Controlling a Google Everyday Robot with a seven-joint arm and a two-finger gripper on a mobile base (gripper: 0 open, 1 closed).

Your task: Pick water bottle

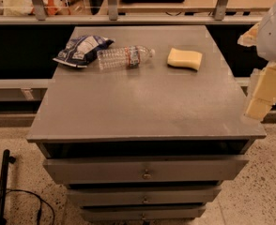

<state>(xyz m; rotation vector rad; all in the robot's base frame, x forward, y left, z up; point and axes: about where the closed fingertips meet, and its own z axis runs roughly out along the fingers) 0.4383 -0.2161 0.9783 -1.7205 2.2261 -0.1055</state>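
Note:
The water bottle [125, 57] is a small clear ribbed plastic bottle with a red-and-blue label band. It lies on its side on the far part of the grey cabinet top [147, 107], cap pointing right. My gripper [262, 95] hangs at the right edge of the view, beyond the cabinet's right edge, well to the right of and nearer than the bottle. It holds nothing that I can see.
A blue-white snack bag [81, 49] lies touching the bottle's left end. A yellow sponge [185, 58] lies to the bottle's right. The cabinet has several drawers [146, 170] below. A rail and glass partition [128, 18] run behind it. A black stand and cable [2, 191] sit at the floor's left.

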